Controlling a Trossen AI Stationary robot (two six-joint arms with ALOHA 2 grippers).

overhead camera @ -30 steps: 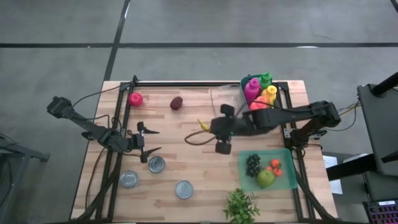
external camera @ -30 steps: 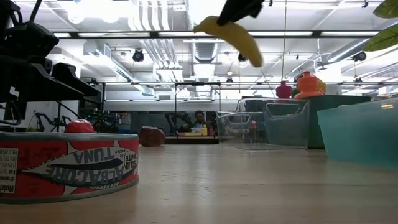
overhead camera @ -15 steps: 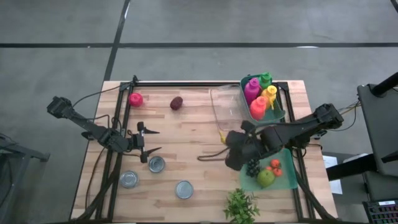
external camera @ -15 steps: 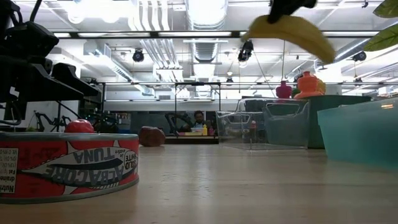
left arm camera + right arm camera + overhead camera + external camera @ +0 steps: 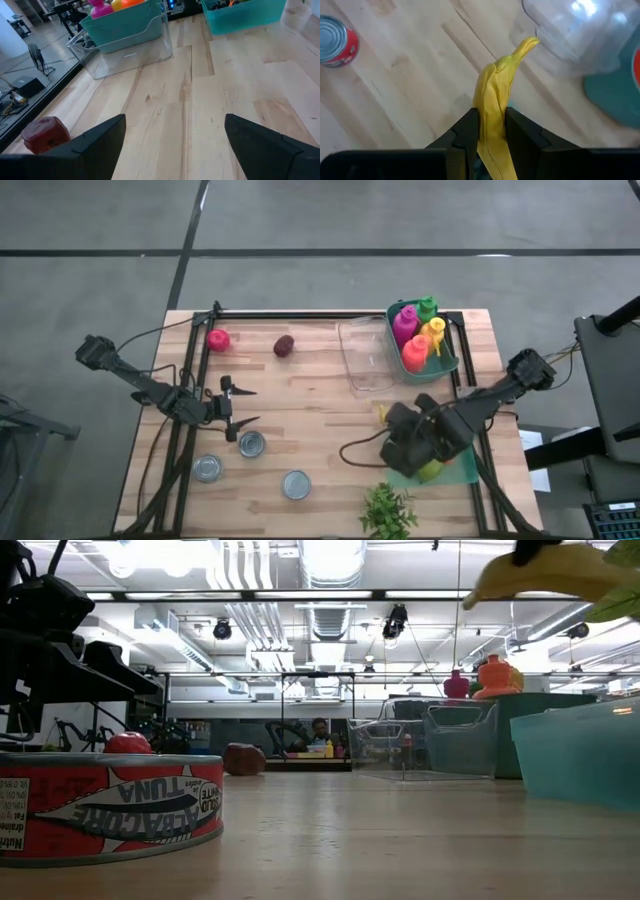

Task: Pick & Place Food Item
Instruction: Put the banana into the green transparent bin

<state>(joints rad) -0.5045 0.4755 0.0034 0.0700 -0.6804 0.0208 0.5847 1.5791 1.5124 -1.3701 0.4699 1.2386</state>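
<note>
The banana (image 5: 494, 105) is clenched between the right gripper (image 5: 487, 131) jaws, its stem poking out beyond them; left gripper (image 5: 172, 132) jaws released.

The right pincer (image 5: 489, 131) is gripping a yellow banana (image 5: 496, 100) between its two dark fingers (image 5: 466, 131), holding it clear above the light wooden worktop (image 5: 405, 75). A red-labelled can (image 5: 337, 44) is standing on the wood. A clear plastic container (image 5: 572, 27) is sitting beside a teal tray (image 5: 615, 95).
</note>
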